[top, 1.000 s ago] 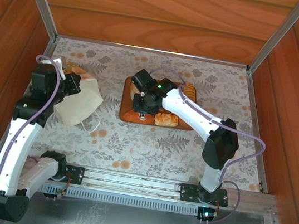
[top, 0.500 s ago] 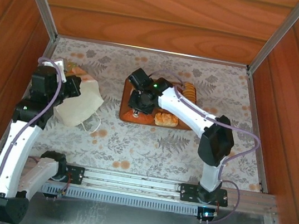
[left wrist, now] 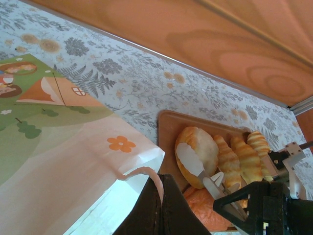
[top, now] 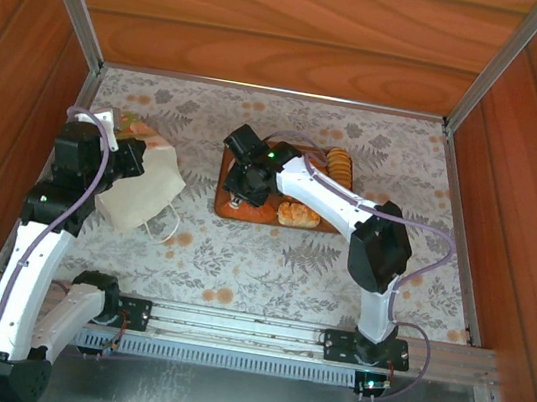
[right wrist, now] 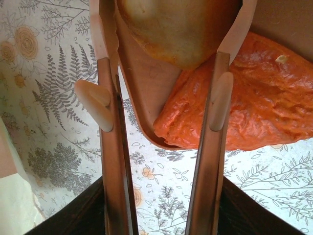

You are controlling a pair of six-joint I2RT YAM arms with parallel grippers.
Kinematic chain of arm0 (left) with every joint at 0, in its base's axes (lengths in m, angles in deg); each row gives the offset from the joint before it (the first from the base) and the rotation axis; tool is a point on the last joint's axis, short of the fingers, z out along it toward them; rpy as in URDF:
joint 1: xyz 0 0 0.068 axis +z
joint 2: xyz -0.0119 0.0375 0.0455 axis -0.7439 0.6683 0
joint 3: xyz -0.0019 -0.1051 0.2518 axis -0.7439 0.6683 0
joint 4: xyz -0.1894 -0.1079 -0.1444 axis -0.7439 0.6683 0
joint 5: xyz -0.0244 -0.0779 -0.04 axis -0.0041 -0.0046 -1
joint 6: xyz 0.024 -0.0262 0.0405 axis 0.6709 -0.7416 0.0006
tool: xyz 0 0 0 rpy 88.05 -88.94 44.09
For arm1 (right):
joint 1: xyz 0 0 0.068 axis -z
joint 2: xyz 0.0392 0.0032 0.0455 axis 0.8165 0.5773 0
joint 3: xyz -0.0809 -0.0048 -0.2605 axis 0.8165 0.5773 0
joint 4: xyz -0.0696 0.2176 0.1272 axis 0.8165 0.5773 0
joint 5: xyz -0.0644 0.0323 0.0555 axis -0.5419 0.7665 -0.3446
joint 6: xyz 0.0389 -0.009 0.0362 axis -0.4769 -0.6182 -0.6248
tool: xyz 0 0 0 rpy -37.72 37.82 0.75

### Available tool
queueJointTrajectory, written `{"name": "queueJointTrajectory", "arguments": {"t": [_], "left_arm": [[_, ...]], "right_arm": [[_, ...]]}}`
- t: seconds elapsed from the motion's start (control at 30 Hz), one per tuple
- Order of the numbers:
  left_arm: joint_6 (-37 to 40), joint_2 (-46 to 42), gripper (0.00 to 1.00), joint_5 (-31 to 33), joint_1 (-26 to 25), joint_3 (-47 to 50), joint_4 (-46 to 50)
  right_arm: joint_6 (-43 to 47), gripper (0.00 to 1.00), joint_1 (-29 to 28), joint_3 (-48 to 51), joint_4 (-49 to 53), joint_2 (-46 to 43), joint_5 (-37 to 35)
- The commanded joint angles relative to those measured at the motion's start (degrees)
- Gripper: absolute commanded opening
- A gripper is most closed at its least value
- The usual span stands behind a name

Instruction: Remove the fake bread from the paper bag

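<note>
Paper bag (top: 141, 187) lies on its side at the left of the counter (top: 269, 262), mouth toward the wooden board (top: 246, 213). Left end effector (left wrist: 160, 185) is fully closed, with the bag's handle pinched between its fingers. The fake bread is on the board: a round bun (right wrist: 176, 34), an orange-brown pastry (right wrist: 244, 107) just beside it at the board's near left corner, and croissants (left wrist: 244, 156) further right. Right end effector (right wrist: 168, 14) hangs over that corner, jaws partly parted and straddling the round bun. Contact between fingers and bun cannot be determined
</note>
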Motion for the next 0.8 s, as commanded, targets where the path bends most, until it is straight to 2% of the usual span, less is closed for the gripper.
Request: {"name": "queueJointTrajectory", "arguments": {"t": [0.0, 0.27, 0.43, 0.63, 0.77], "left_arm": [[0.5, -0.1, 0.0, -0.9, 0.0, 0.2, -0.9], [0.3, 0.9, 0.0, -1.1, -0.1, -0.5, -1.0], [0.1, 1.8, 0.0, -1.3, -0.1, -0.9, -1.0], [0.0, 2.0, 0.0, -1.1, -0.1, -1.2, -0.9], [-0.1, 1.6, 0.0, -0.6, -0.1, -1.2, -0.9]], "right_arm": [[-0.4, 0.54, 0.2, -1.0, -1.4, -1.4, 2.3], [0.8, 0.57, 0.2, 0.9, -3.5, -4.3, 4.3], [1.1, 0.57, 0.2, 0.7, -1.2, -4.4, 3.0], [4.0, 0.56, 0.2, 1.4, 2.4, -9.1, -2.5], [11.4, 0.54, 1.3, -0.6, 4.1, -9.9, -5.5]]}}
